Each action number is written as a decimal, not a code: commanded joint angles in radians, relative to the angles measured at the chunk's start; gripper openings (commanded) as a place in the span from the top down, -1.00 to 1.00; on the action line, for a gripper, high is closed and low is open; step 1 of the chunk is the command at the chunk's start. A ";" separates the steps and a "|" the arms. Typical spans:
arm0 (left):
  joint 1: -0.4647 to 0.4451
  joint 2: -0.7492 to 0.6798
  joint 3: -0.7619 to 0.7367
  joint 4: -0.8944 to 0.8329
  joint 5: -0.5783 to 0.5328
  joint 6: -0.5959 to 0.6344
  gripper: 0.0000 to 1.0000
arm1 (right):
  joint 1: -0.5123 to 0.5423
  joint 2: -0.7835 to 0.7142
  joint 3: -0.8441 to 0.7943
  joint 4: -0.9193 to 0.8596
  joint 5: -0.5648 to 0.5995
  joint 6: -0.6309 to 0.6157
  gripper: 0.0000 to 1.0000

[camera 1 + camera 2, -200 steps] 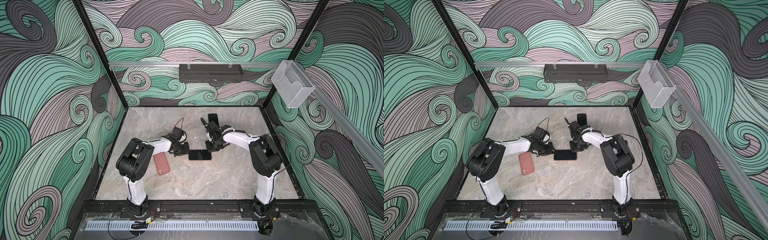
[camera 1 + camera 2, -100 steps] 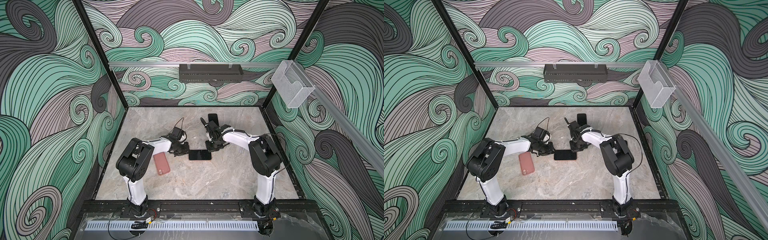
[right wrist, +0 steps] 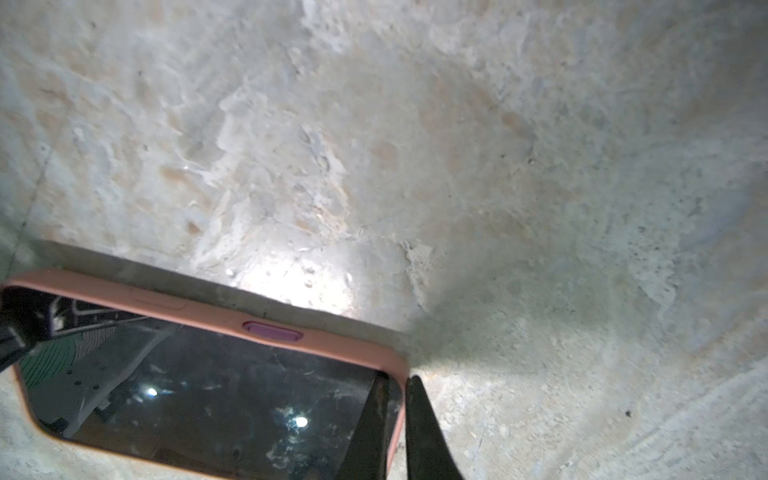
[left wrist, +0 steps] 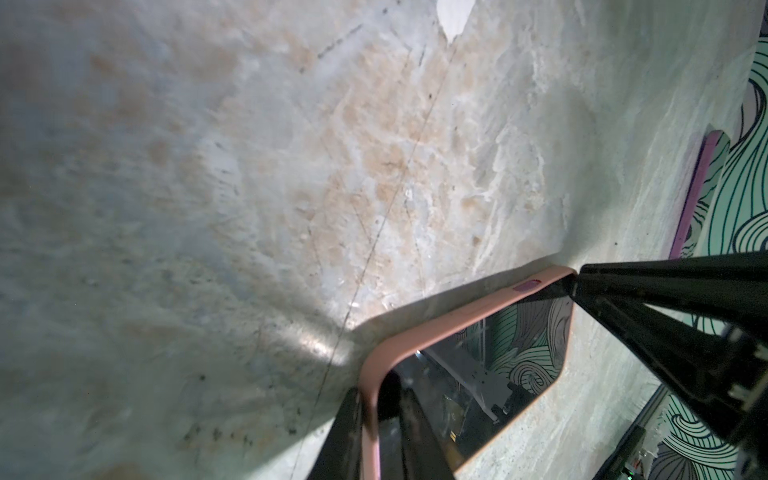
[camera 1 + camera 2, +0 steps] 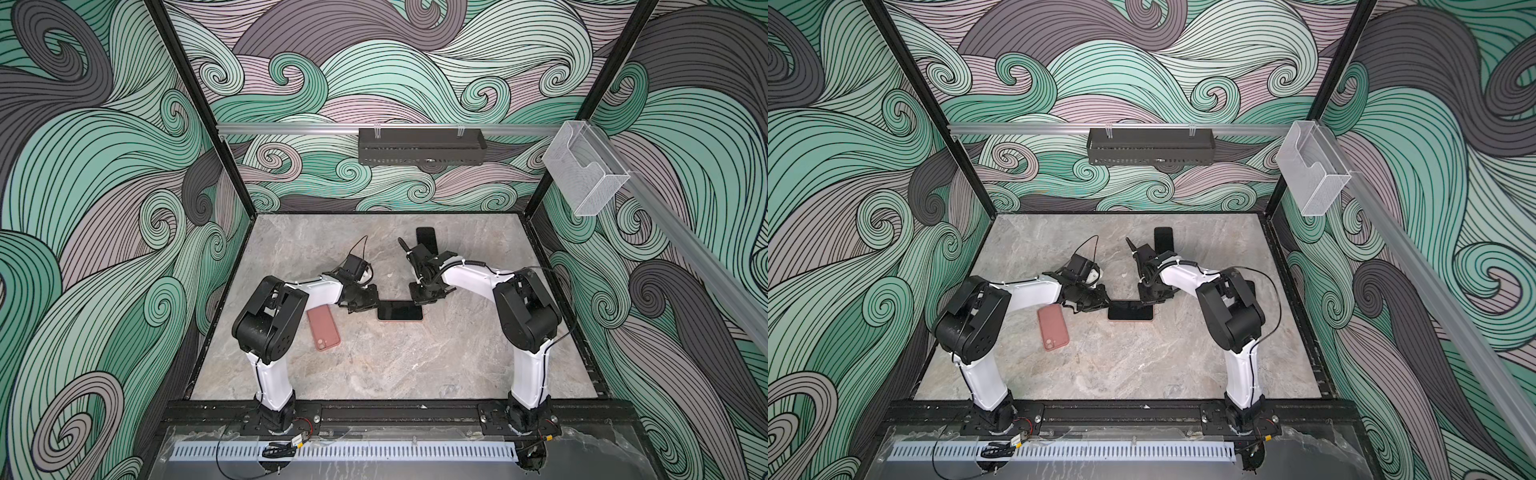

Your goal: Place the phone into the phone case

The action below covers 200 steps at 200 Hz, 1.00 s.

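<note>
The phone (image 5: 400,309) (image 5: 1130,310), black screen up, lies flat mid-table inside the pink phone case, whose rim (image 4: 457,322) (image 3: 208,309) frames the screen (image 4: 498,365) (image 3: 208,395). My left gripper (image 5: 371,302) (image 5: 1104,305) (image 4: 380,392) is at its left end, shut on the case's rim, with one finger outside and one on the glass. My right gripper (image 5: 417,297) (image 5: 1147,298) (image 3: 397,378) pinches the rim at the far right corner the same way.
A second pink case (image 5: 323,328) (image 5: 1053,328) lies back up beside the left arm. Another black phone (image 5: 427,239) lies behind the right wrist. On the back wall hangs a black tray (image 5: 422,146), and on the right rail a clear holder (image 5: 584,174).
The right jaws have drawn slightly tighter on the case's rim. The right arm's wrist and elbow have shifted slightly left; the left arm, phone and case have not visibly moved.
</note>
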 commanded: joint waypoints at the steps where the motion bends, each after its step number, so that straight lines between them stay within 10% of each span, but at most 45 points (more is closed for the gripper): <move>1: -0.007 0.005 -0.021 -0.002 0.006 -0.002 0.61 | 0.014 0.143 -0.093 -0.070 0.037 0.017 0.76; 104: -0.007 -0.048 -0.020 -0.030 -0.013 -0.007 0.61 | 0.026 -0.024 -0.051 -0.057 0.000 -0.137 0.58; 200: -0.004 -0.299 -0.095 -0.121 -0.180 0.051 -0.51 | 0.057 -0.225 -0.059 0.013 -0.148 -0.546 -0.64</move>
